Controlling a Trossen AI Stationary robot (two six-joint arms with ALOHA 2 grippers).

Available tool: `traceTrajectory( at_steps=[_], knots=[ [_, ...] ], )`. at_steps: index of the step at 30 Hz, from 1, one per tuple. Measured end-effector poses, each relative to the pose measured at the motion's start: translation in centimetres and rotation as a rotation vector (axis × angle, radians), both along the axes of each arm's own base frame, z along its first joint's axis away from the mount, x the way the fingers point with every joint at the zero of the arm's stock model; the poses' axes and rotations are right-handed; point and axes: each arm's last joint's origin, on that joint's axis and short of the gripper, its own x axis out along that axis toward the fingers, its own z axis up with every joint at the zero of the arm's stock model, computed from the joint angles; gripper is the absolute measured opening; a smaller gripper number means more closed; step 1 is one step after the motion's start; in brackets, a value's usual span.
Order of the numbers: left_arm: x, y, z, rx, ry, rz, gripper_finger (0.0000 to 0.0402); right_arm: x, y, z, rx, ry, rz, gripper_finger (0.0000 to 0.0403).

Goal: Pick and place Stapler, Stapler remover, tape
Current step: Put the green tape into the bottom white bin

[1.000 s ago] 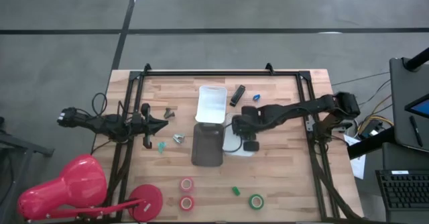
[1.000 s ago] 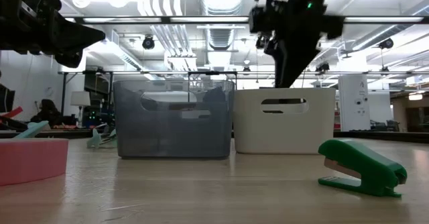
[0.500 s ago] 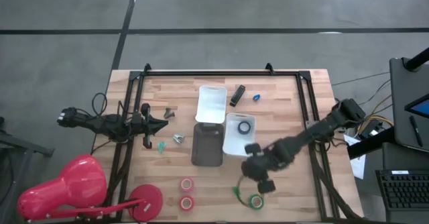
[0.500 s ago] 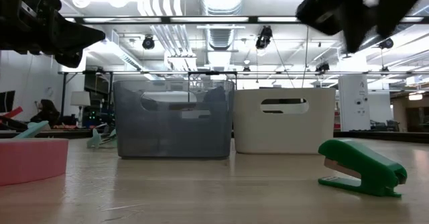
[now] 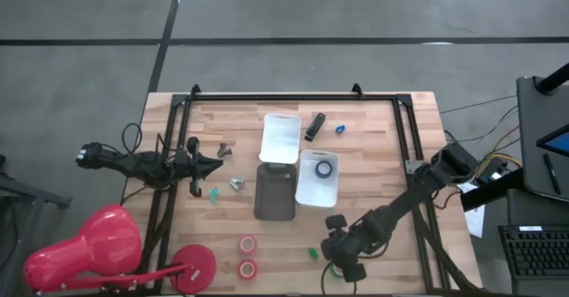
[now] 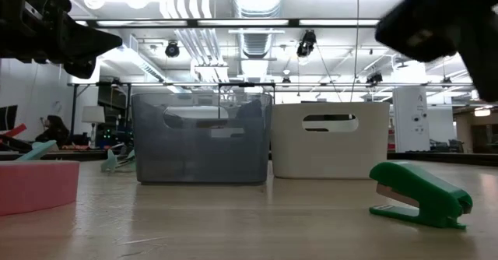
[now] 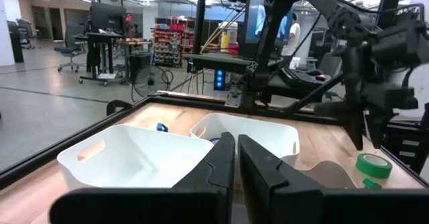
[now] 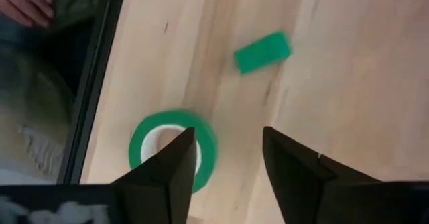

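Right now the right gripper [image 5: 342, 260] hangs over the table's near edge, fingers spread open, directly above the green tape roll [image 8: 173, 150]; one finger [image 8: 169, 170] overlaps the roll's rim, no grasp visible. Small green stapler [image 8: 263, 51] lies just beside it on the wood. Blue tape roll [image 5: 325, 167] sits inside the white tray [image 5: 317, 191]; two red tape rolls [image 5: 247, 244] near the front edge, close together. Left gripper [image 5: 212, 163] parked at the left rail, fingers closed, empty.
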Motion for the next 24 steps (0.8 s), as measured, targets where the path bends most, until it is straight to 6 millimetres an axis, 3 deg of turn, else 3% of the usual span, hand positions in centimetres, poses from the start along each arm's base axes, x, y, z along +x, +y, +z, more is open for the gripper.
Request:
traceTrajectory(
  at_steps=[6, 16, 24],
  knots=[
    [0.0, 0.0, 0.0, 0.000, 0.000, 0.000, 0.0023, -0.6, 1.2, -2.1, -0.008, 0.093, 0.021, 0.0190],
    [0.0, 0.0, 0.0, 0.000, 0.000, 0.000, 0.0023, -0.7, 1.2, -2.3, -0.027, 0.074, 0.015, 0.0183],
    [0.0, 0.0, 0.0, 0.000, 0.000, 0.000, 0.0023, -1.0, 0.9, -3.7, -0.025, 0.051, 0.003, 0.0172]
  ],
)
